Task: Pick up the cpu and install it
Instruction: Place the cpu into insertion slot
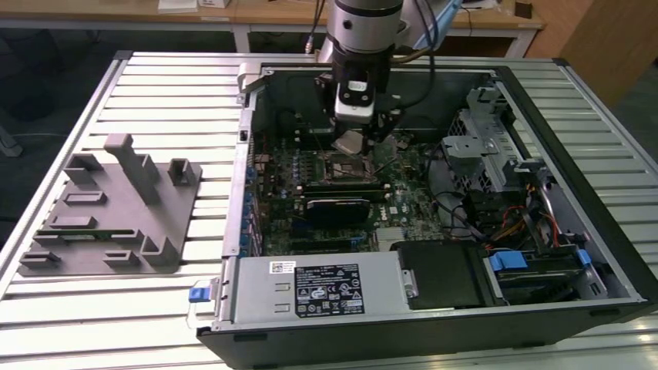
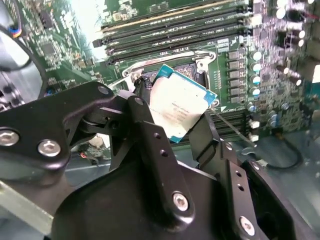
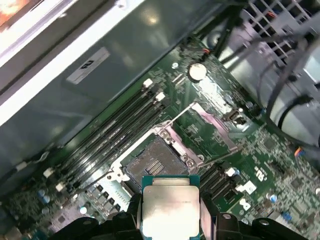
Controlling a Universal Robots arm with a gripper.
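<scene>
Pincer (image 2: 174,110) clamped on cpu (image 3: 169,207), pickup done; it hung tilted just above open socket (image 3: 154,164), not touching; seating in socket not yet done.

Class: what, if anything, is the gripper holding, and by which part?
The gripper holds the cpu by two opposite edges, one finger on each side, near the open socket.
</scene>
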